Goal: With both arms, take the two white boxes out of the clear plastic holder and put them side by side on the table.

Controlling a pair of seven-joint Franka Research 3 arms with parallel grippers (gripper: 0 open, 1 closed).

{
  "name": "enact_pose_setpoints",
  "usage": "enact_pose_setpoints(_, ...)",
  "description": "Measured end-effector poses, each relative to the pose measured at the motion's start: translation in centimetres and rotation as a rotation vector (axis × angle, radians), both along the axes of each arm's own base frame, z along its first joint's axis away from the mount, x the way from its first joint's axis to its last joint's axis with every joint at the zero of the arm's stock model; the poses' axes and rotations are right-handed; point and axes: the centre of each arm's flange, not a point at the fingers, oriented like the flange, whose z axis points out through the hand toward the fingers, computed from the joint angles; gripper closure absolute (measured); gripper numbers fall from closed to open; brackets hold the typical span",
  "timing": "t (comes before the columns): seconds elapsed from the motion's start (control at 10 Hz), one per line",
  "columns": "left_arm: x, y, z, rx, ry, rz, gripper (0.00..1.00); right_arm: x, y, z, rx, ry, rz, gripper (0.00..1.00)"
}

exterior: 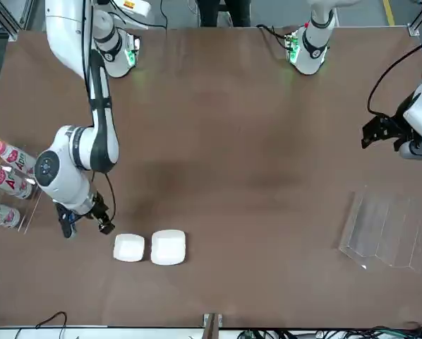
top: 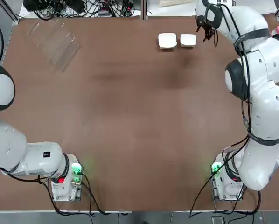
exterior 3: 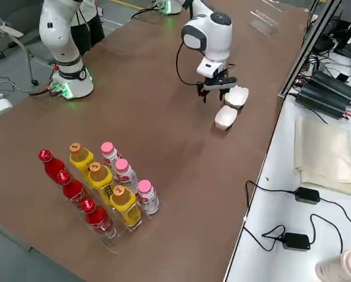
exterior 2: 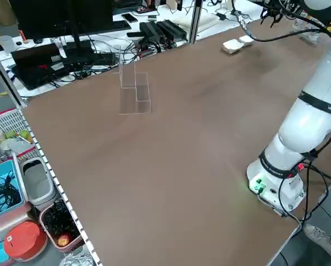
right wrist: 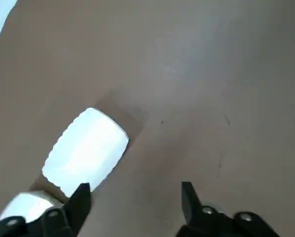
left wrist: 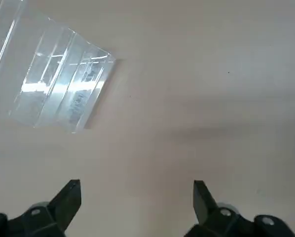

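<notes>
Right arm [top: 266, 102], nearest the overhead camera, reaches from its base at the near edge along the right side of the table [top: 130, 116] toward the far edge. Its gripper, the right gripper [right wrist: 137, 183], hangs just beside 1 of the 2 white boxes; its 2 fingers stand apart, with nothing between them. The left white box [top: 167, 40] and the right white box [top: 188, 40] lie side by side on the table near its far edge, outside the holder and separated by a narrow gap. The clear plastic holder [top: 61, 48], a transparent stepped tray, rests on the table toward the far left corner, well apart from both boxes. At the table's left side, the left gripper [left wrist: 137, 181] hovers over the surface on the robot's side of the holder, its 2 fingers likewise apart and holding nothing. A clear rack [exterior 3: 112, 245] near the right side of the table carries 9 bottles: 3 red bottles [exterior 3: 99, 219], 3 yellow bottles [exterior 3: 125, 205] and 3 pink-capped white bottles [exterior 3: 148, 198]. Behind the robot's side of the table, 1 person [exterior: 225, 10] shows by the legs.
</notes>
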Motion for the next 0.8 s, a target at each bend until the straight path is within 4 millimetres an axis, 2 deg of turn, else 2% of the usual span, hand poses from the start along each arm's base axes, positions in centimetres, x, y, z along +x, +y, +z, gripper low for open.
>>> enact_pose_setpoints(0.1,0.0,0.0,0.0,0.0,0.0,0.0,0.0,0.0,-1.1,0.5,-0.016,0.003,0.124,0.0)
enact_pose_setpoints(0.3,0.0,0.1,0.0,0.0,0.0,0.001,0.0,-0.3,-3.7,1.2,-0.037,0.031,0.311,0.0)
enact_pose_setpoints(0.6,0.0,0.2,0.0,0.0,0.0,0.003,0.0,-0.4,-4.9,2.3,-0.048,0.024,0.478,0.0)
enact_pose_setpoints(0.8,0.0,0.2,0.0,0.0,0.0,0.004,0.0,-0.5,-5.4,2.7,-0.049,0.026,0.511,0.0)
